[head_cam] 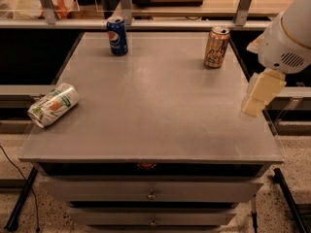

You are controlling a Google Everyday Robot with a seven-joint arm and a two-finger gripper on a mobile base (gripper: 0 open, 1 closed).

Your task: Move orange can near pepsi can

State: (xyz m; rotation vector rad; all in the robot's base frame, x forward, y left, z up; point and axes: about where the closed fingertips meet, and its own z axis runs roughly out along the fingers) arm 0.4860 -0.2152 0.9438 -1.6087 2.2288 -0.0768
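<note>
Camera view: gripper (253, 107) hovered at right, fully open.
Orange can (216, 47) stood up-left of it; pepsi can (117, 35) farther left.

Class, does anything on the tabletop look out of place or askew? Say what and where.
The white-and-green can lies on its side at the left edge of the table, while the pepsi can and orange can stand upright at the back. The tool hangs beside the right edge.

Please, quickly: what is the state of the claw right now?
Claw: above the right edge of the table, holding nothing; fully open.
</note>
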